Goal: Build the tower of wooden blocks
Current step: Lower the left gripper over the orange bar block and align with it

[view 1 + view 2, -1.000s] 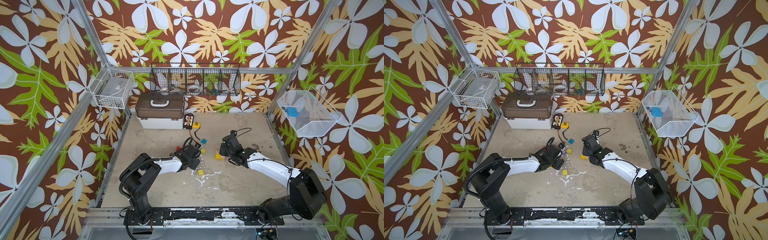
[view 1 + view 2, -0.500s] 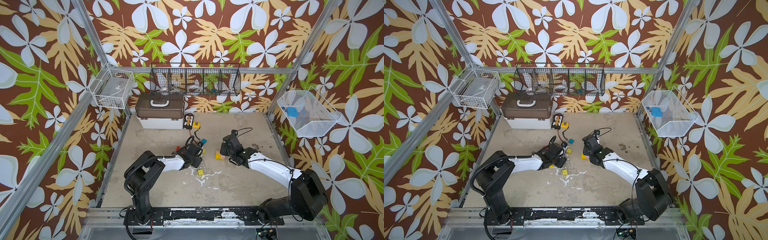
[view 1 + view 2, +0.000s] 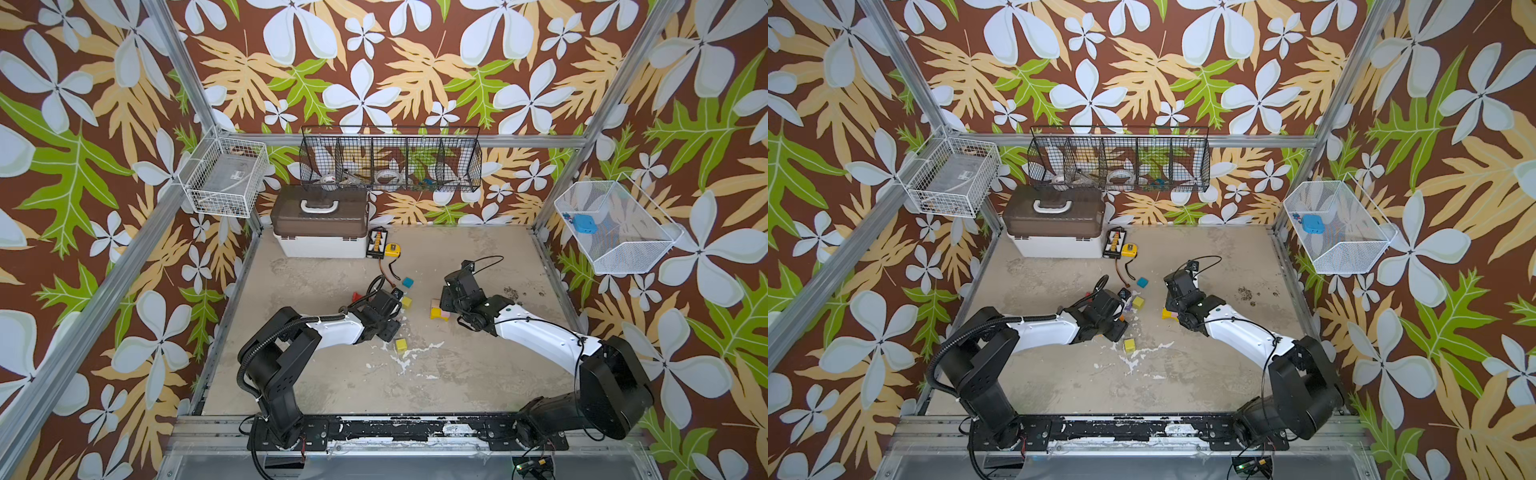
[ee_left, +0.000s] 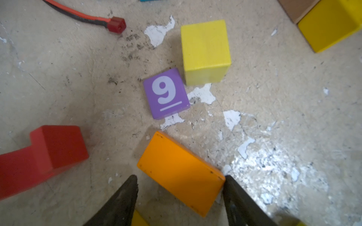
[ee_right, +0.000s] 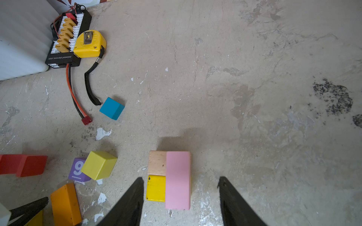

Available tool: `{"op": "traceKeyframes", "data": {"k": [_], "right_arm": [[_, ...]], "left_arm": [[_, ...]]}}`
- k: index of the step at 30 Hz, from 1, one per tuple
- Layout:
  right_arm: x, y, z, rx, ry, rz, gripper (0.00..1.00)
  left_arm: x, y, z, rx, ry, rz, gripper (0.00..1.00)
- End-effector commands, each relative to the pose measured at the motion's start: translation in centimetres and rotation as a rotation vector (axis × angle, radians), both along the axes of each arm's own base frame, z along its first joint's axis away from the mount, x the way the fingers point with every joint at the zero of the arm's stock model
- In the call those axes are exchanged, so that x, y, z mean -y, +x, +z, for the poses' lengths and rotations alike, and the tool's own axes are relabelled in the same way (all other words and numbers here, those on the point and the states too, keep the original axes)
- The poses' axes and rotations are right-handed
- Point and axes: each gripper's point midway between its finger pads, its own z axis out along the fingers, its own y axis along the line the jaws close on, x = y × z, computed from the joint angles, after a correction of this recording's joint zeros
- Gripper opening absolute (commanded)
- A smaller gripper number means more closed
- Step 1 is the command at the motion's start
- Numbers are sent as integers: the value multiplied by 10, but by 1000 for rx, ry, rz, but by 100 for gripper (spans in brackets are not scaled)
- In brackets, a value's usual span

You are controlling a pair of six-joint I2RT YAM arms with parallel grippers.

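Note:
In the left wrist view my left gripper [image 4: 179, 177] stands open astride an orange block [image 4: 180, 172] lying on the floor. One fingertip touches the block's corner and the other is apart from it. Beyond it lie a purple "9" block [image 4: 165, 94], a yellow cube [image 4: 205, 50] and a red arch [image 4: 43, 154]. In the right wrist view my right gripper [image 5: 180, 178] is open above and short of a low stack: a pink bar [image 5: 177, 180] lying over a yellow block [image 5: 155, 187] and a tan block [image 5: 156, 162]. A teal cube [image 5: 112, 108] lies apart, and another yellow cube [image 3: 401, 344] sits nearer the front.
A brown-lidded white toolbox [image 3: 320, 224] stands at the back left, with a black connector board [image 5: 66, 39] and a yellow tape measure [image 5: 90, 45] beside it. A red-plugged cable [image 4: 116, 24] trails towards the blocks. Wire baskets [image 3: 390, 160] hang on the walls.
My left gripper's jaws have narrowed round the orange block and the left arm has shifted slightly. The right arm and the stack have not moved.

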Motion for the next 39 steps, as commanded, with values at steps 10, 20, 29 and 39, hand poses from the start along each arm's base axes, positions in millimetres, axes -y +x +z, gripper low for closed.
{"op": "traceKeyframes", "data": {"k": [10, 20, 29, 39], "right_arm": [[-1, -1, 4, 8, 13, 2, 61], [-1, 0, 1, -1, 7, 2, 61], [-2, 0, 0, -4, 5, 3, 61], [-1, 0, 4, 7, 12, 0, 61]], "left_arm": [[-30, 4, -25, -18, 183, 83, 74], [-34, 1, -17, -23, 173, 104, 73], [-30, -11, -17, -59, 121, 90, 72], [-23, -4, -33, -78, 160, 58, 75]]}}
